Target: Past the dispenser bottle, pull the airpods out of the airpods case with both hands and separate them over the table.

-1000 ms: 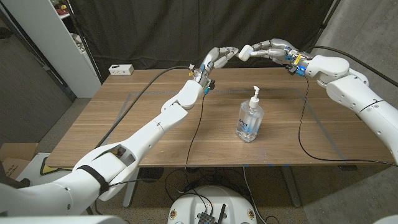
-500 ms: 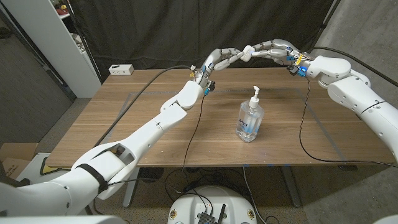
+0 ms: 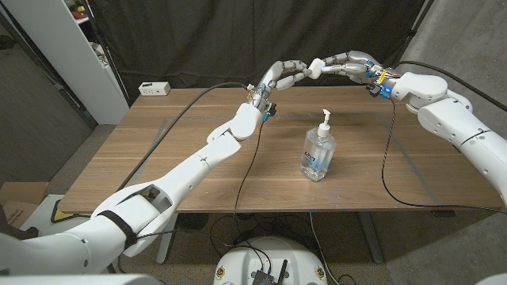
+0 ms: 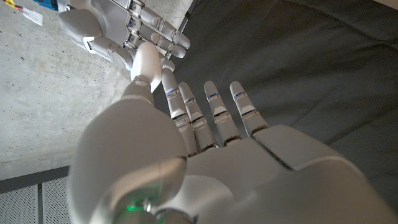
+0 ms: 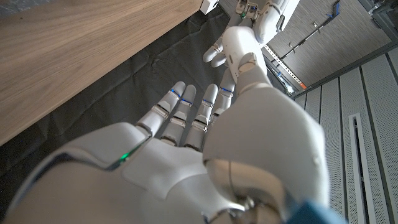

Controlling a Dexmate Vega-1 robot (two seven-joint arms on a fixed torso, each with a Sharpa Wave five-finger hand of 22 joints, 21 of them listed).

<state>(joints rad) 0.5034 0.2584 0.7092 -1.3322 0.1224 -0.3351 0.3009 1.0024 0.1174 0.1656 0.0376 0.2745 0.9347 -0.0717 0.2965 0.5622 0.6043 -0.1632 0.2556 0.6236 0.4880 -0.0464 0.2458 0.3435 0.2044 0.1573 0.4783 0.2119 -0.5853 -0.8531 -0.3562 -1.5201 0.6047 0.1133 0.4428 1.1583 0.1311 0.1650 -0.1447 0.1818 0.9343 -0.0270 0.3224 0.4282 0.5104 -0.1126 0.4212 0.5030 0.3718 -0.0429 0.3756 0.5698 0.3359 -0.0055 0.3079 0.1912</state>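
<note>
Both hands are raised above the table's far edge, beyond the clear dispenser bottle (image 3: 318,150) with its white pump, which stands upright on the wooden table (image 3: 158,150). My left hand (image 3: 281,74) reaches right and my right hand (image 3: 348,63) reaches left, and their fingertips meet in the air. In the left wrist view my left hand (image 4: 205,143) has straight fingers and its thumb touches a small white object in the right hand (image 4: 124,28). The right wrist view has my right hand (image 5: 205,137) stretching its thumb to the left hand (image 5: 214,53). The small white object lies between the fingertips.
A small white box (image 3: 154,88) sits at the table's back left corner. Black cables (image 3: 388,150) run from both wrists across the tabletop. A white shelf (image 3: 79,55) stands at the left, and a dark curtain hangs behind the table.
My left hand has shifted a little to the right, closing the small gap to the right hand's fingertips. The bottle has not moved.
</note>
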